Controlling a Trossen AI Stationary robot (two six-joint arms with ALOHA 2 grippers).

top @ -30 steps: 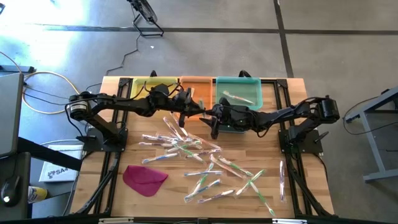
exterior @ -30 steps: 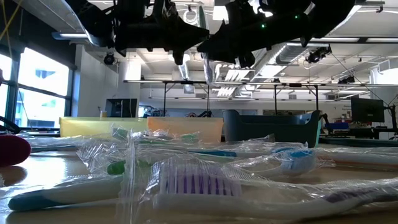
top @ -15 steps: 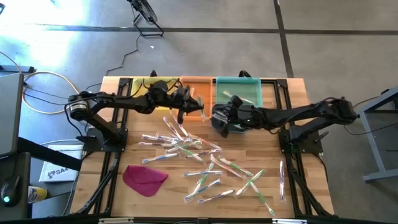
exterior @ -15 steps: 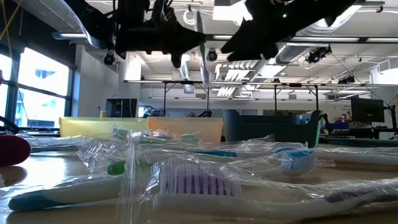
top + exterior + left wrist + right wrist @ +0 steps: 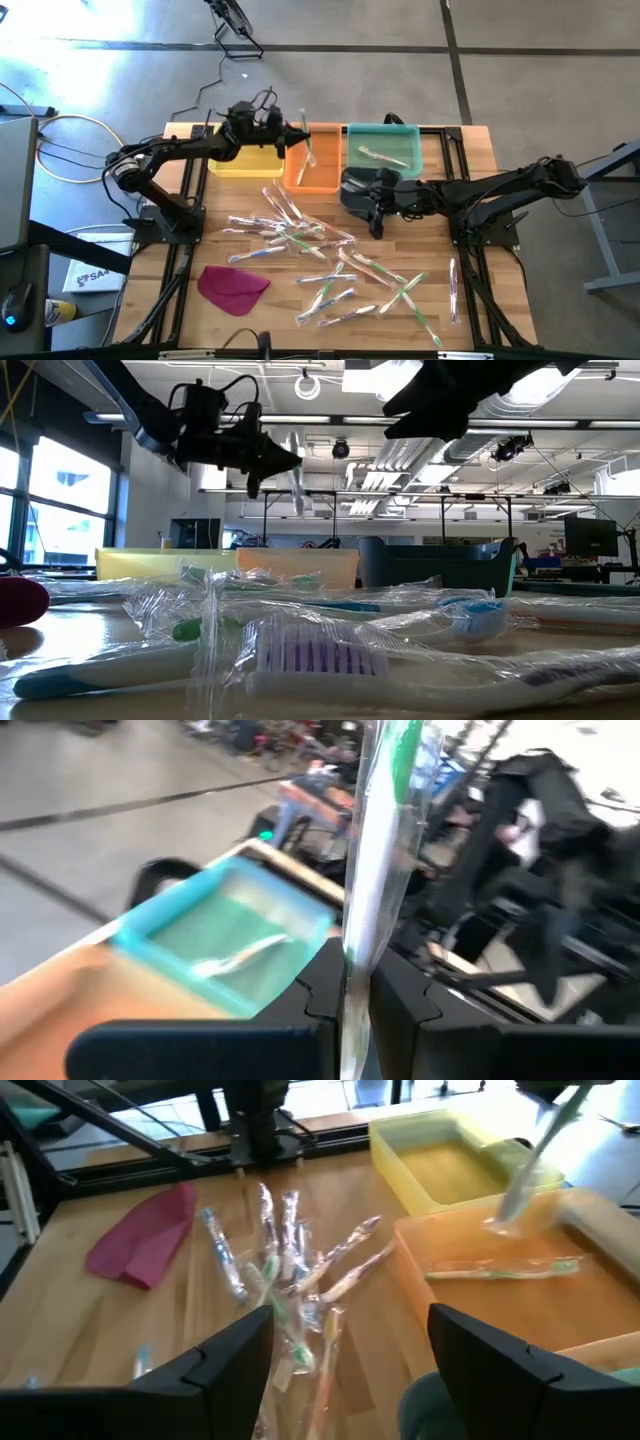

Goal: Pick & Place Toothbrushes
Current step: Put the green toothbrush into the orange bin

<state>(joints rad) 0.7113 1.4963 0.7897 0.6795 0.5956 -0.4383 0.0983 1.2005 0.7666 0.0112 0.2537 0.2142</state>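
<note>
The toothbrush (image 5: 307, 140) hung upright, clenched in the left gripper (image 5: 293, 139) at upper centre, directly above the orange bin (image 5: 316, 172); the right gripper (image 5: 377, 222) stood released over the toothbrush pile (image 5: 300, 235).

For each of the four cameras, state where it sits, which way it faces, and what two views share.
High view: overhead, straight down on the table; both arms show.
Low view: tabletop level, facing the room across wrapped toothbrushes; arms overhead.
Left wrist view: past the left gripper clamping a green toothbrush, toward the teal bin.
Right wrist view: between the open right gripper fingers, over the pile.
Shared: the orange bin appears in high and right wrist views.
</note>
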